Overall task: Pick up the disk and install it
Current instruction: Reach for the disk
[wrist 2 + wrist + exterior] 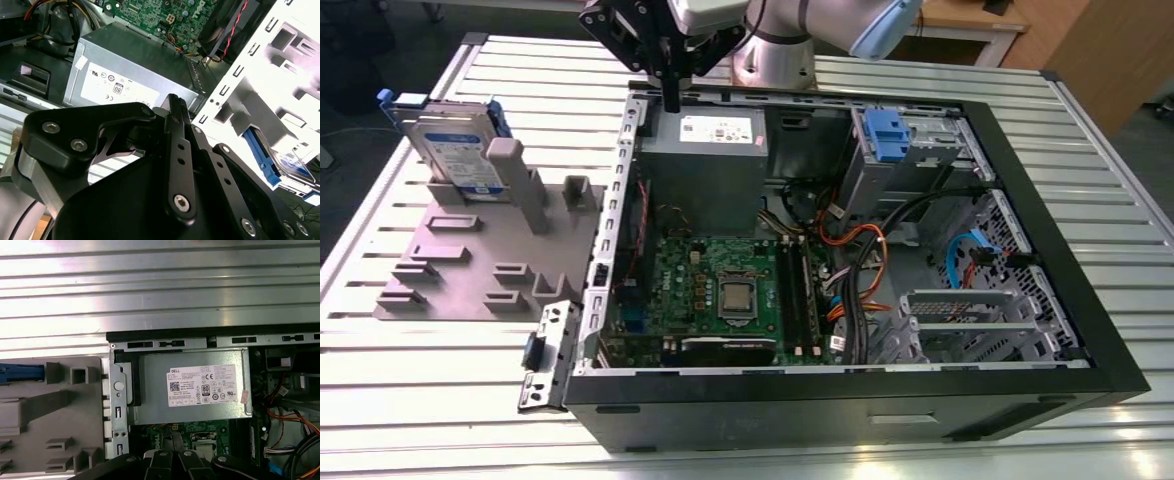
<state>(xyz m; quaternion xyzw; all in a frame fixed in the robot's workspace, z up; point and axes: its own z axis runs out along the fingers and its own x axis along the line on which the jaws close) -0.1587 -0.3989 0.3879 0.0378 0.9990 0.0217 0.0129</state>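
Your gripper (672, 100) hangs over the power supply box (707, 170). Its fingers seem pressed together, holding nothing. The disk (454, 150) stands in the grey holder (454, 265).

A ribbed metal table (1101, 170) stands over dark floor (360, 70); light wooden furniture (1101, 60) sits beyond, at the exterior view's right.

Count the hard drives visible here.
1: the disk stands on edge in the grey fixture, at the exterior view's left of the computer case; bays may hide others.
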